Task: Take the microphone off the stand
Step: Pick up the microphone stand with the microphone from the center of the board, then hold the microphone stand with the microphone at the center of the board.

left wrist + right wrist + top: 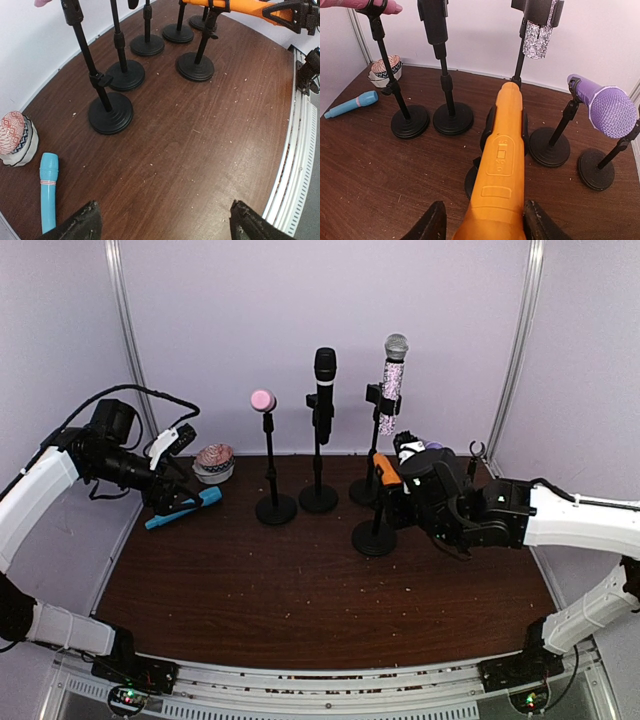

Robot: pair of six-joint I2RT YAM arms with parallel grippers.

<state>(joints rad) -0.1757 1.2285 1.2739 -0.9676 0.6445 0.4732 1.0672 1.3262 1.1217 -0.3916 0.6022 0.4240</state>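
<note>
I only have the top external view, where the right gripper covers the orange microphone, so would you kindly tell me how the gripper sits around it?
Observer: In the right wrist view, the orange microphone runs lengthwise through the right gripper, with one of the fingers on each side of its handle. I cannot tell whether they are pressing on it.
Operator: Thank you. Is the microphone free of its holder?
Observer: No. In the same view a black clip wraps around the microphone's body just ahead of the gripper, so it has not been lifted out.
</note>
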